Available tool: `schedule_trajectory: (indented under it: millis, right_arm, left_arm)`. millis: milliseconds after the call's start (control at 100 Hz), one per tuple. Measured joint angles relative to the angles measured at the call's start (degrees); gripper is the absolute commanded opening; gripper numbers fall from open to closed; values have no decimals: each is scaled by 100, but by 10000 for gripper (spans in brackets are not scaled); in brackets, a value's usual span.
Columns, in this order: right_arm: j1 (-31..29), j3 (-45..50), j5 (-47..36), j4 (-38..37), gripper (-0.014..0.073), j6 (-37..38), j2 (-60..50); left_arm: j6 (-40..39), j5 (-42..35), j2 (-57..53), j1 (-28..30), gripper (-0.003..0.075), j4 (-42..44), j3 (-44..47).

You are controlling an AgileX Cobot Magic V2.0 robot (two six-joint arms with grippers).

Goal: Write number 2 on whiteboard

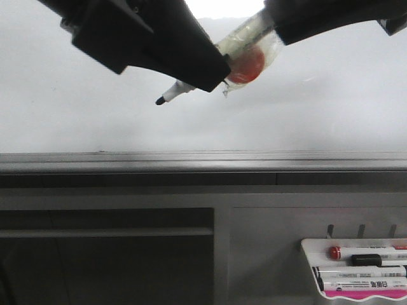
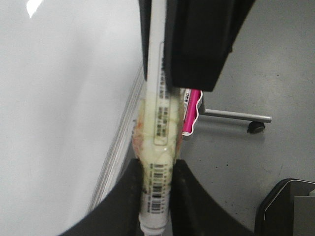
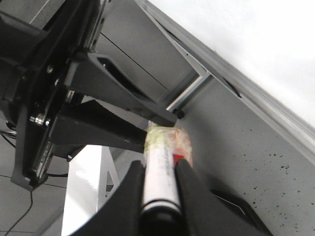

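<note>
Risk: both grippers hold one marker (image 1: 181,90); if either pulls off-axis during handover, the pen may twist or drop, and the bare tip, at 8 o'clock of the left gripper (image 1: 213,73), could smear the whiteboard (image 1: 76,121).

Left gripper: jaws clamped on the marker barrel near the tip end.

Right gripper (image 3: 160,189): jaws closed on the taped rear end.

Whiteboard fills the background above its grey rail; no number 2 visible on it.

Markers (image 1: 359,279) in white tray (image 1: 311,254)
</note>
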Motion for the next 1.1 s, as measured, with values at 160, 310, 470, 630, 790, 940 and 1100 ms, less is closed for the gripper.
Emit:
schedule_trajectory:
  millis: [160, 310, 470, 630, 790, 940, 1100]
  right_arm:
    - [0, 0, -37, 78, -66, -112, 9]
    - [0, 0, -186, 197, -62, -132, -4]
    - [0, 46, -865, 207, -62, -136, -352]
    - [0, 197, -1826, 220, -62, -145, -949]
    - [0, 222, -2531, 313, -62, -205, -1240]
    - [0, 226, -2773, 324, -62, -308, -1169]
    - [0, 226, -2938, 596, -62, -606, -838]
  left_arm:
    - [0, -13, 0, 0, 333, 0, 0]
    - [0, -103, -239, 0, 529, -52, 0]
    - [-237, -256, -735, 352, 496, -168, 0]
    - [-817, -317, -1227, 1119, 392, -229, 0]
    - [-1108, -562, -1528, 1890, 154, -671, 170]
    - [-1162, -738, -1671, 2306, -20, -1064, 402]
    - [-1162, -768, -1682, 2371, -20, -1158, 481]
